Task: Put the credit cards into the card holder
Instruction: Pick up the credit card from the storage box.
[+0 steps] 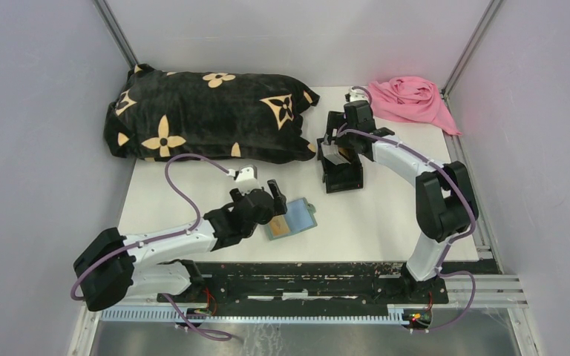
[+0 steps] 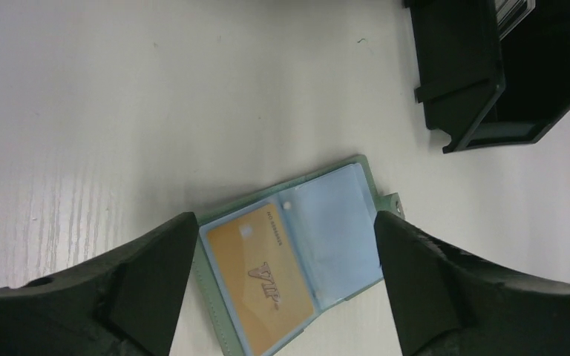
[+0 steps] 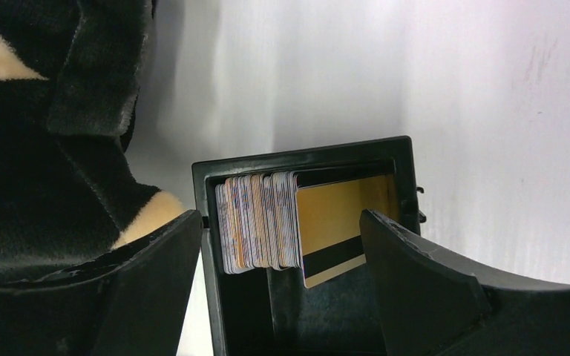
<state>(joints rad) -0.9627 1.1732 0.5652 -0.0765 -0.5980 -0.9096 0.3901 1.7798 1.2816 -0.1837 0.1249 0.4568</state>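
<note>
The sage-green card holder (image 1: 302, 215) lies open on the white table in front of the left arm. In the left wrist view its pale blue sleeves (image 2: 338, 222) face up, with a gold "VIP" card (image 2: 263, 278) in the left one. My left gripper (image 2: 286, 224) hovers open just above it, one finger on each side and nothing between them; from above, the left gripper (image 1: 266, 199) is at the holder's left edge. The credit cards (image 3: 256, 222) stand as a stack in the black box (image 3: 304, 152), a gold striped card (image 3: 338, 230) leaning beside them. My right gripper (image 3: 280, 216) hangs open over that stack.
A black pillow (image 1: 208, 115) with tan flower marks lies at the back left, close to the black box (image 1: 341, 176). A pink cloth (image 1: 412, 100) is bunched at the back right corner. Grey walls close in both sides.
</note>
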